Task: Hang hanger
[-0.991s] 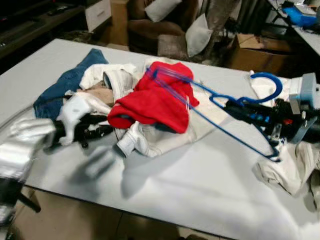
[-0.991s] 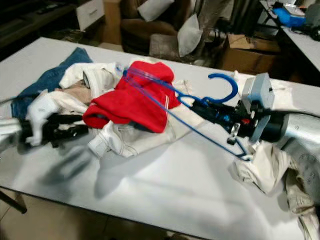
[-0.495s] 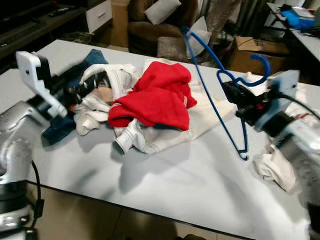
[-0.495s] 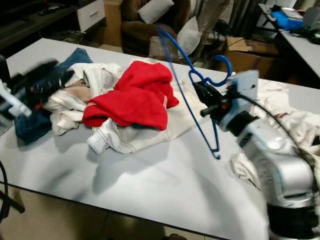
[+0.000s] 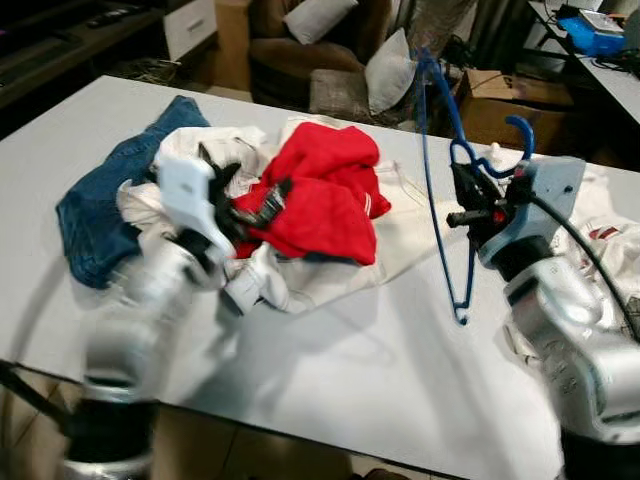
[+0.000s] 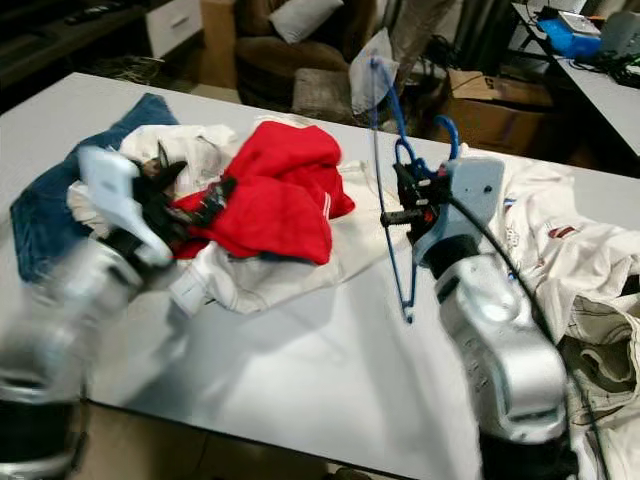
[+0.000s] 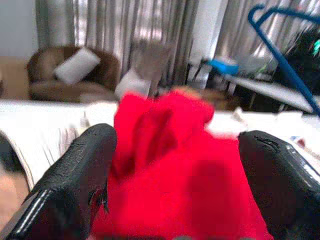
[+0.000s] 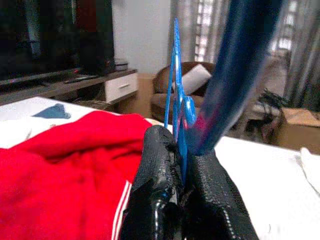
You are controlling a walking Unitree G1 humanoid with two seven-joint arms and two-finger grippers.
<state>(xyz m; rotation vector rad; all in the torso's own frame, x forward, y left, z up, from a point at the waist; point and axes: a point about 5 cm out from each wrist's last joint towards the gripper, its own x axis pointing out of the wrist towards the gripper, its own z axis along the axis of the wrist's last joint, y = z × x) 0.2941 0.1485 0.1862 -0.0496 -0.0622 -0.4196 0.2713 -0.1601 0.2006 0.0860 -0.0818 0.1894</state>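
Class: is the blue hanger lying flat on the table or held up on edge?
On edge: the hanger stands near-vertical, pinched in the right gripper.

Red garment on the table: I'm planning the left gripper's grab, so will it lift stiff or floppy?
Probably floppy: the red garment lies crumpled in soft folds over the white clothes. It likely drapes and may drag those along. The left gripper is open right at it, so a pinch of bunched fabric should hold.

You had a white table (image 5: 330, 360) carrying a clothes heap: red garment (image 5: 320, 195) over white clothes (image 5: 300, 275), blue jeans (image 5: 95, 205) beside them, more whitish, possibly printed, garments (image 6: 575, 260) at the right edge.
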